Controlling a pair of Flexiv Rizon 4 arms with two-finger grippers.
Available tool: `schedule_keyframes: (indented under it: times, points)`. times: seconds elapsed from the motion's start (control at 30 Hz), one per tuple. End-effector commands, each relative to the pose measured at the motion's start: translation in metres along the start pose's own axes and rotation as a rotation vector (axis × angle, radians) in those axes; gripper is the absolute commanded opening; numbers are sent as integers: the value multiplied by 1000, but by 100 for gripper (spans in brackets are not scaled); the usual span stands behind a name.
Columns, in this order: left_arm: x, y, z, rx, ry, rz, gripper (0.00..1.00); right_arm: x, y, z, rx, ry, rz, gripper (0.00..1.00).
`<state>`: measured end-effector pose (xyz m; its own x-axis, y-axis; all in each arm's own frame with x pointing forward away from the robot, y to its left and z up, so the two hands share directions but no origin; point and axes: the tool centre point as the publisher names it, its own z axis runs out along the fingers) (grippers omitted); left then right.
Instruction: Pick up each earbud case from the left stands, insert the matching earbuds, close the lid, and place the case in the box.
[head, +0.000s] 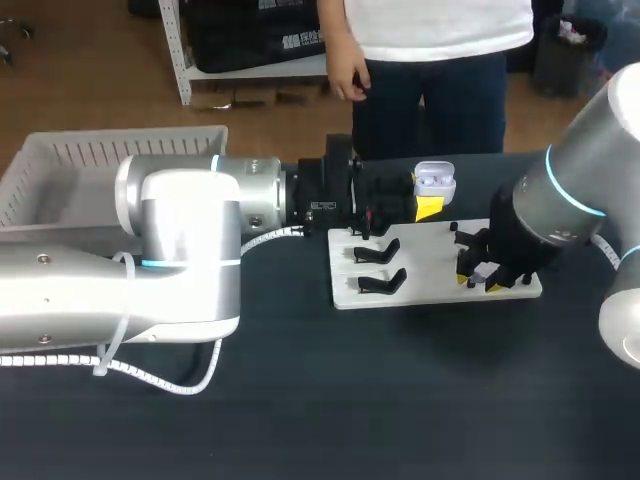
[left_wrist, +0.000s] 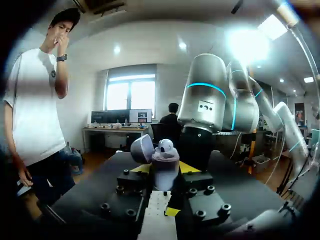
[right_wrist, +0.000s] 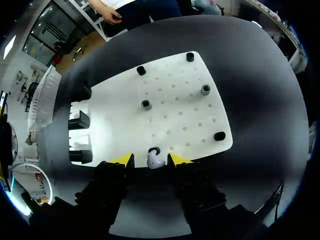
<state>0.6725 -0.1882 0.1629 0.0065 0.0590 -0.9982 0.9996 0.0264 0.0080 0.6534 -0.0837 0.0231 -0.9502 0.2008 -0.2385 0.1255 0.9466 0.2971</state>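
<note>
We held the open case (head: 434, 182) clamped in our left gripper (left_wrist: 165, 170) near the white board (right_wrist: 175, 115), and since our right gripper (right_wrist: 150, 160) stood open around the earbud (right_wrist: 155, 161) on the board, we judged that centring, closing gently and lifting straight up was best.

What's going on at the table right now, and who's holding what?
The left arm holds an earbud case clamped in its jaws near the far edge of the white board. The lid is open and one earbud shows inside. The right arm is down at the board's right end, its jaws open on either side of a second earbud on the board, not gripping it yet. The white basket stands at the far left.
</note>
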Motion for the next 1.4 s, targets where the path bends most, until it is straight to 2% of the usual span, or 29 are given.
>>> schedule_keyframes:
  times: [0.03, 0.13, 0.53, 0.6, 0.67, 0.83, 1.13, 1.4]
  points:
    - [1, -1, 0, -6, -6, 4, 0, 2, -2, -1, 0, -3, 2, 41]
    - [1, -1, 0, -6, -6, 4, 0, 2, -4, -1, 3, -5, 5, 29]
    - [1, -1, 0, -6, -6, 4, 0, 1, -3, -1, 2, -8, 11, 28]
    - [1, -1, 0, -6, -6, 4, 0, 0, -3, 0, 5, -6, 10, 22]
    - [1, -1, 0, -6, -6, 4, 0, 0, -3, 0, 7, -4, 11, 0]
    - [1, -1, 0, -6, -6, 4, 0, 0, -2, -4, 7, -4, 6, 0]
    - [1, -1, 0, -6, -6, 4, 0, 5, 3, -46, 1, -36, -23, 0]
    - [1, -1, 0, -6, -6, 4, 0, 21, 5, -84, -1, 43, -47, 0]
